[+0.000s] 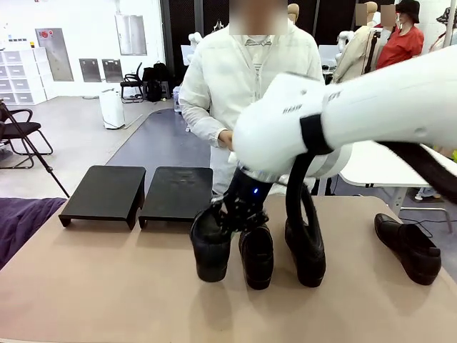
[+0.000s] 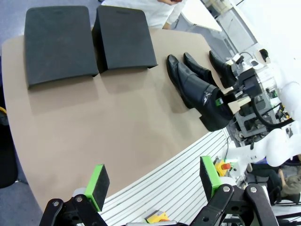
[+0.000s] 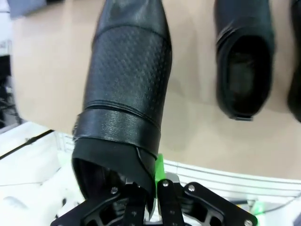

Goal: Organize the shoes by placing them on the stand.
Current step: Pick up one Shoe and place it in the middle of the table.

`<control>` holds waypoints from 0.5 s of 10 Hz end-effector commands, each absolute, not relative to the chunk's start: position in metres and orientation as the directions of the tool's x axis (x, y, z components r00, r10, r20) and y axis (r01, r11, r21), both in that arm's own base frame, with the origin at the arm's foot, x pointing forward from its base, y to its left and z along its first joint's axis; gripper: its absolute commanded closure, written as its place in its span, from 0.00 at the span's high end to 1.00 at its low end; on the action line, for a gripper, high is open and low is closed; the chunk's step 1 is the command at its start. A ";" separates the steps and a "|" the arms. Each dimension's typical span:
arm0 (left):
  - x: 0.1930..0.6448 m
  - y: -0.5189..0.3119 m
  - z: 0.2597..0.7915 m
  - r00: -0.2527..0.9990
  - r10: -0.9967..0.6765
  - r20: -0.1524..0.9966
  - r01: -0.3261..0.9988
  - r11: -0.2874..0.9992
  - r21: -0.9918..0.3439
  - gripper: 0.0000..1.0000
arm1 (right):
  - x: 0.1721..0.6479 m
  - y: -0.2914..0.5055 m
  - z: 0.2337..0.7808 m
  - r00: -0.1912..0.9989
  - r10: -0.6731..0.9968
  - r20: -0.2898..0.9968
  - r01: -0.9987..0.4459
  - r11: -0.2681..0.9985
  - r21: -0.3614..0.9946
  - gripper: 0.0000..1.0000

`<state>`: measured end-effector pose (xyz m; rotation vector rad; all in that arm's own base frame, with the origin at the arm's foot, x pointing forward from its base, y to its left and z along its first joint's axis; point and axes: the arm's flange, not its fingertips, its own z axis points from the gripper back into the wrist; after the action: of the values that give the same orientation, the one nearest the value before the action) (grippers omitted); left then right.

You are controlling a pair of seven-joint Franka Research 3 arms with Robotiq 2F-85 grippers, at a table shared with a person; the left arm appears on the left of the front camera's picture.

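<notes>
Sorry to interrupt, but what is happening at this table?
The right claw is shut on the heel collar of one black shoe, at the left end of the row. The other three shoes lie on the table, and no shoe is on the stand yet. The left claw hangs open above the table. A person stands at the far side.
</notes>
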<state>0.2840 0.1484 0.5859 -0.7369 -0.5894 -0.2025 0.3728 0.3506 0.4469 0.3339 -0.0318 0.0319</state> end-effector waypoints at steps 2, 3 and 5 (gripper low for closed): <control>0.284 0.149 0.587 0.811 0.023 0.585 0.394 0.718 -0.574 1.00 | 0.380 0.382 0.408 0.993 -0.106 0.048 0.088 0.955 0.284 0.00; 0.284 0.149 0.587 0.811 0.023 0.585 0.394 0.718 -0.574 1.00 | 0.384 0.387 0.396 0.992 -0.119 0.038 0.105 0.960 0.260 0.00; 0.284 0.149 0.587 0.811 0.023 0.585 0.394 0.718 -0.574 1.00 | 0.402 0.395 0.376 0.995 -0.101 0.009 0.096 0.965 0.242 0.00</control>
<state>0.2839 0.1485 0.5860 -0.7369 -0.5897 -0.2024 0.3879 0.3756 0.3685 0.2531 -0.0094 -0.0776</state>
